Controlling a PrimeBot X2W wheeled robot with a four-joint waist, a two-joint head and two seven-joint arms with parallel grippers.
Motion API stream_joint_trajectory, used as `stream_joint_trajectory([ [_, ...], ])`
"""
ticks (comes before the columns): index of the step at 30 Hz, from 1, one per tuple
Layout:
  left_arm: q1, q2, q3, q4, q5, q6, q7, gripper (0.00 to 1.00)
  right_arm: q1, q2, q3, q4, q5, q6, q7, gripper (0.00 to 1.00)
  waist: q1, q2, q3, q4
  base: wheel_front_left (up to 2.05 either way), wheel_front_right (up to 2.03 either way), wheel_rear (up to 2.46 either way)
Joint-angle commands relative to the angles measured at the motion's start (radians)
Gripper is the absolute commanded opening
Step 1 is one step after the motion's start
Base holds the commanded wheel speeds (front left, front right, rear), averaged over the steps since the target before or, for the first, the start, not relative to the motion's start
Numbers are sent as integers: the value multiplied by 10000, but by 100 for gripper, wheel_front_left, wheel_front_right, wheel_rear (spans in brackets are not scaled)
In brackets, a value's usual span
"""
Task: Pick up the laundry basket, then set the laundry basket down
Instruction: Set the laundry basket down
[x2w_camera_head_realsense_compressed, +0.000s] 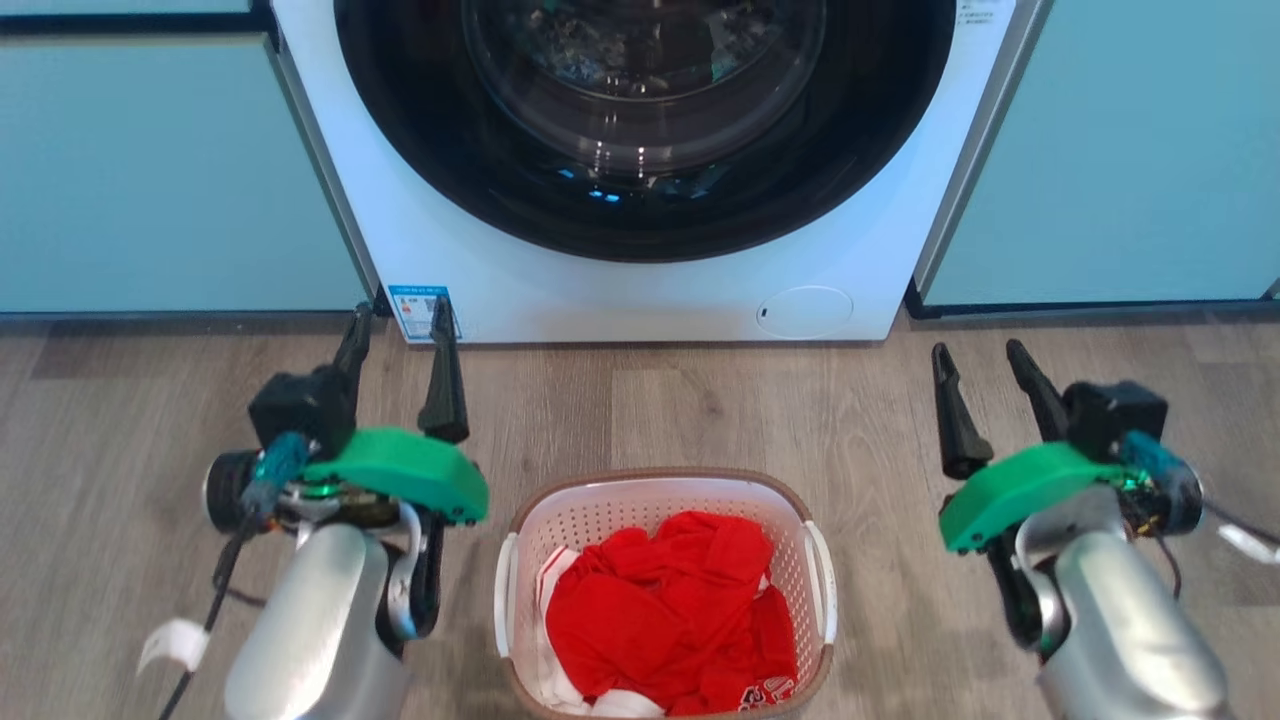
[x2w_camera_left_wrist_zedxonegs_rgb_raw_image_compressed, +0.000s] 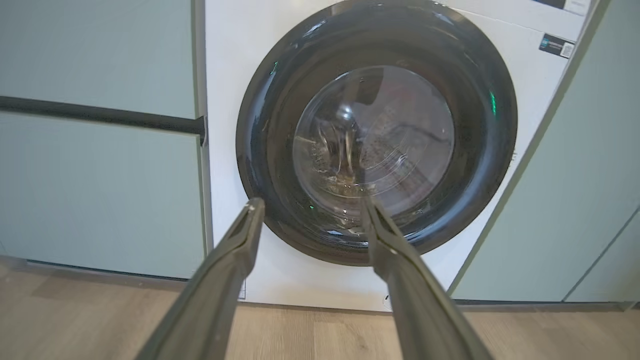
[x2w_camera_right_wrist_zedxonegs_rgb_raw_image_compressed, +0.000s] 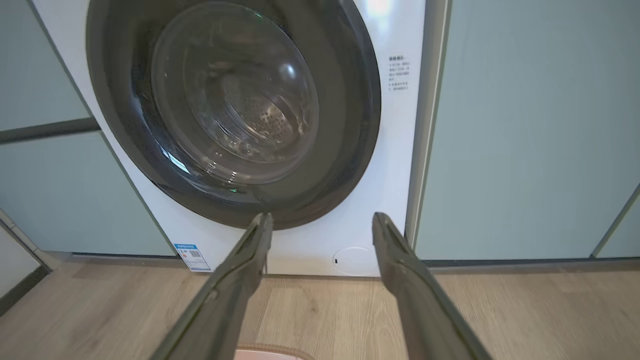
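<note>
White front-load washer (x2w_camera_head_realsense_compressed: 640, 295), glossy black round door (x2w_camera_head_realsense_compressed: 640, 225), blue-and-white sticker (x2w_camera_head_realsense_compressed: 418, 310) at washer's lower left corner. Pale teal cabinet panels (x2w_camera_head_realsense_compressed: 150, 170) either side of washer. Grey-brown wood-grain plank floor (x2w_camera_head_realsense_compressed: 640, 400). In front of washer, small white perforated plastic laundry basket (x2w_camera_head_realsense_compressed: 600, 515): dotted hole pattern, brown rim, white handles; crumpled red cloth (x2w_camera_head_realsense_compressed: 670, 610) in it with white patches. Left gripper (x2w_camera_head_realsense_compressed: 400, 310) and right gripper (x2w_camera_head_realsense_compressed: 978, 348): black fingers, green covers, silver forearms.

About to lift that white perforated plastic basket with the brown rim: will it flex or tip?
The white perforated laundry basket probably stays rigid: its walls stand upright. Likely light, holding mostly crumpled red cloth. The load sits centred, so tipping seems unlikely if both white side handles rise evenly.
</note>
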Motion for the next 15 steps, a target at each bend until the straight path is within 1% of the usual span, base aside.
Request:
stream_joint_trajectory([
  [1, -144, 20, 597, -514, 214, -95, -79, 100, -83, 147, -28, -714, -362, 23, -130, 100, 1, -1, -64, 37, 0, 0, 0],
  [3, 247, -34, 965, -829, 379, -177, -79, 100, 395, 336, -166, -1221, -832, 23, -131, 100, 1, -1, -121, 45, 0, 0, 0],
  [5, 620, -54, 1206, -1243, 228, -343, -79, 100, 789, 450, -99, -1549, -1191, 23, -131, 100, 1, -1, -172, 37, 0, 0, 0],
  [8, 1064, -59, 1083, -1539, 355, -485, -79, 100, 1292, 543, -191, -1907, -1375, 23, -131, 100, 1, -1, -222, 87, 0, 0, 0],
  [15, 1647, -62, 634, -1609, 694, -518, -79, 100, 2145, 624, -605, -2505, -1639, 23, -131, 100, 1, -1, -323, 103, 0, 0, 0],
])
